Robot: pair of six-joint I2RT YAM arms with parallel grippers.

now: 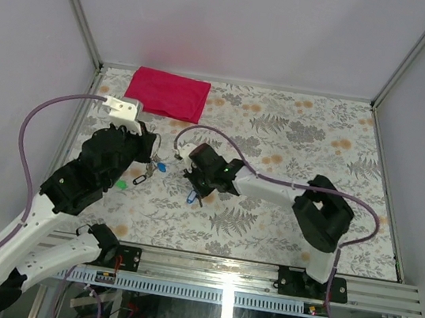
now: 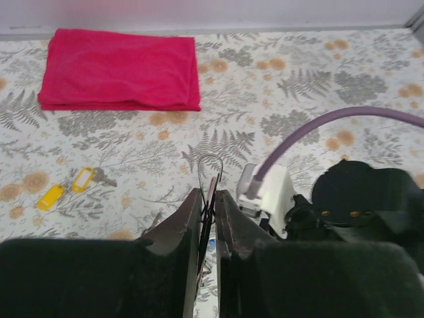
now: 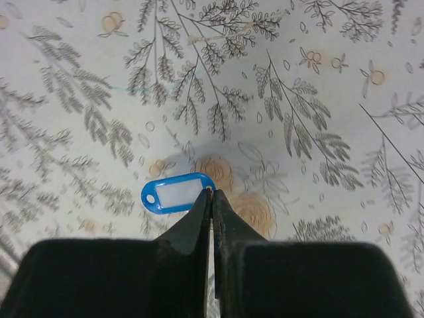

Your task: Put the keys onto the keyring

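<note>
Inside plain white walls stood a table (image 1: 295,139) covered in a pale print of grey ferns and orange blooms. The step in hand looked like taking up a key tag. Near the table's middle the right gripper (image 3: 212,193), its arm stretched low and wrist tipped down, had its fingers pressed together on the plain end of a blue oval plastic key tag (image 3: 177,194), hole pointing away. Just to its left, the left gripper (image 2: 209,199) was clamped on a thin silver wire keyring (image 2: 210,164), one loop standing proud. Next the tag's hole would likely need careful lining up with that loop.
</note>
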